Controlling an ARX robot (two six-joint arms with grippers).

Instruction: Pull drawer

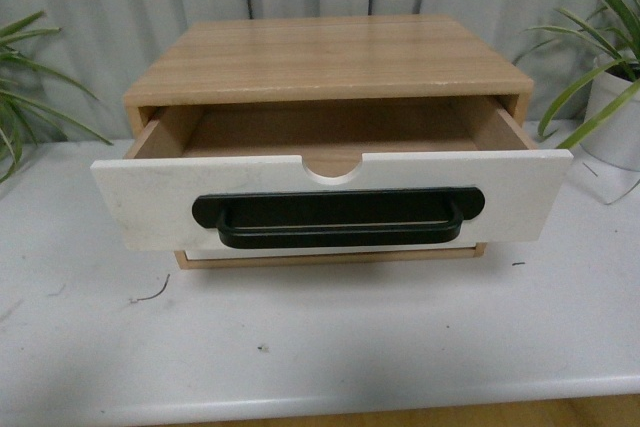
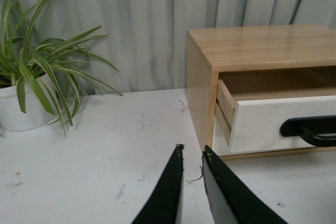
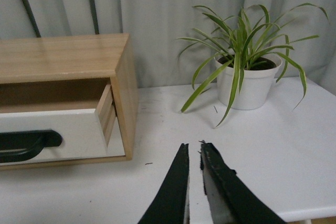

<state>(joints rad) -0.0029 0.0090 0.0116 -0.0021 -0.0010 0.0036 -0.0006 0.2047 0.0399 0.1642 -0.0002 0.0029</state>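
Observation:
The drawer, white-fronted with a long black bar handle and a half-round notch in its top edge, stands pulled partway out of a light-wood cabinet; its light-wood sides and empty inside show. In the left wrist view the drawer lies off to one side of my left gripper, which is shut, holds nothing and hovers over the table. My right gripper is likewise shut and empty, clear of the drawer. Neither arm appears in the front view.
The cabinet sits on a white table with small dark specks. A potted spider plant in a white pot stands to the cabinet's right, another plant to its left. Grey curtains hang behind.

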